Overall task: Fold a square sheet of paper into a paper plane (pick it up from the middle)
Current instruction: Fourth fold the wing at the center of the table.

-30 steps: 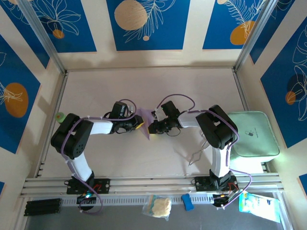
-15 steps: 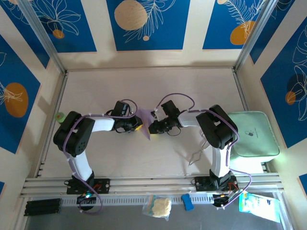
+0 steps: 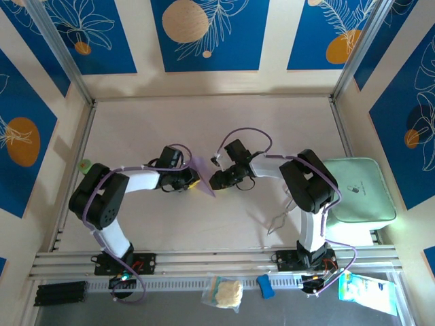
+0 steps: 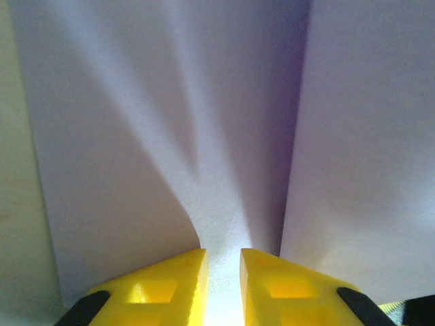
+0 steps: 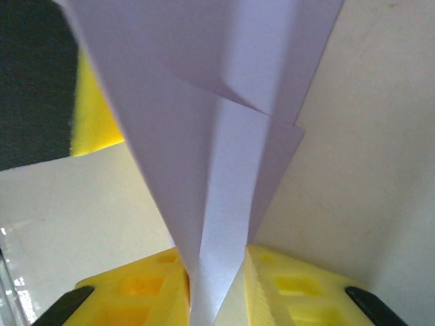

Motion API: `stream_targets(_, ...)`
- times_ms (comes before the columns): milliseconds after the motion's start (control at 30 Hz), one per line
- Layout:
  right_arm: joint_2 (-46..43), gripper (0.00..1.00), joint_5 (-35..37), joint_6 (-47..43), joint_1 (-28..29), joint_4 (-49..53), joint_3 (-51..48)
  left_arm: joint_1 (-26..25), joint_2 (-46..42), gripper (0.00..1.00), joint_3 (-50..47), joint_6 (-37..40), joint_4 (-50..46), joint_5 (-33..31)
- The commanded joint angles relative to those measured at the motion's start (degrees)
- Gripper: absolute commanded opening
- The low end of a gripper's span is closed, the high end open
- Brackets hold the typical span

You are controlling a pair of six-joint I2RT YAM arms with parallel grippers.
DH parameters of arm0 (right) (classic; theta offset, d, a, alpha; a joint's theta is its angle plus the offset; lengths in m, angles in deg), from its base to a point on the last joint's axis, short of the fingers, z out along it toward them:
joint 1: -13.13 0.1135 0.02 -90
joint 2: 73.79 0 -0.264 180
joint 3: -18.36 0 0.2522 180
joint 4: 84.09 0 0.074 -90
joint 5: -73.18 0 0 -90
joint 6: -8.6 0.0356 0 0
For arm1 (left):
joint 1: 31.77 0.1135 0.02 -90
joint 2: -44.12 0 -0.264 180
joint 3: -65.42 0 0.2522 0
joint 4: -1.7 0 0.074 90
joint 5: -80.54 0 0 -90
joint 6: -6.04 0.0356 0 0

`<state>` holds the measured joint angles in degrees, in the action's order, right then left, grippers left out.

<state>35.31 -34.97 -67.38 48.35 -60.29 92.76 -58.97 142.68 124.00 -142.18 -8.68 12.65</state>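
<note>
Plainly narrow lavender paper plane (image 5: 217, 204); overlapping creased layers; seemingly standing edgewise.

Pale beige worktop (image 3: 204, 122), mint-green tray (image 3: 357, 190) at its edge well to the right of the right claw (image 3: 215, 180), thin bent wire (image 3: 277, 221) right of that claw and nearer the arm bases, small green object (image 3: 85, 164) far left of the left claw (image 3: 196, 181).

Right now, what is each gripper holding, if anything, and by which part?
The left gripper holds nothing, its fingers parted at the folded lavender paper. The right gripper straddles its narrow end; whether it grips cannot be told.
</note>
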Motion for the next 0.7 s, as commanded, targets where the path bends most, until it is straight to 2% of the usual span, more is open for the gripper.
stream_targets(0, -2.61, 0.28, 6.83, 2.52, 1.69, 1.75, 0.18, -0.82, -0.62, 0.22, 0.01, -0.70, -2.76, -1.37)
stream_targets(200, -3.78, 0.27, 15.71, 5.36, 5.10, 0.60, -0.27, -1.06, 0.01, 0.24, -0.13, -1.10, -2.01, -1.30)
stream_targets(467, -4.66, 0.24, 18.27, 4.66, 6.70, -0.25, -1.00, -1.10, 0.12, 0.24, -0.70, -1.23, -1.98, -1.36)
stream_targets(667, -5.91, 0.26, 22.02, 4.83, 7.36, 0.67, -1.22, -1.10, 0.14, 0.24, -0.79, -1.36, -2.14, -1.50)
